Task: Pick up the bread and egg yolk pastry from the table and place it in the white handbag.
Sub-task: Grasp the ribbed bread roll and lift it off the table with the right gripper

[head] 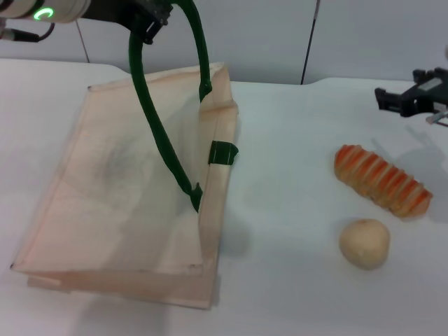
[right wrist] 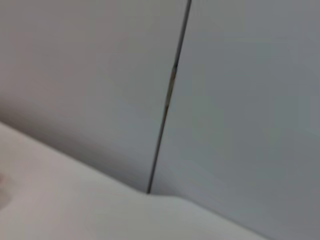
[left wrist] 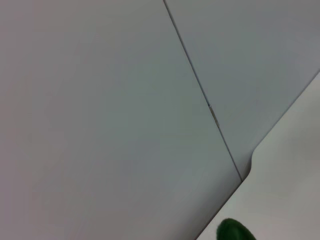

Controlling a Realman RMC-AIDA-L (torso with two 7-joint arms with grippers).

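The white handbag [head: 119, 189] lies on the table's left side with its mouth pulled open toward the right. Its dark green rope handle [head: 150, 105] rises in a tall loop to my left gripper [head: 158, 15], which is shut on it at the top edge of the head view. A bit of the handle [left wrist: 234, 232] shows in the left wrist view. The orange-striped bread [head: 381, 180] lies on the right of the table. The round beige egg yolk pastry [head: 364, 243] sits just in front of it. My right gripper [head: 404, 99] hovers behind the bread near the right edge, holding nothing.
The white table [head: 287, 210] has bare surface between the handbag and the food. A grey panelled wall [head: 350, 35] stands behind the table. The second green handle's tab [head: 224, 152] shows on the bag's right rim.
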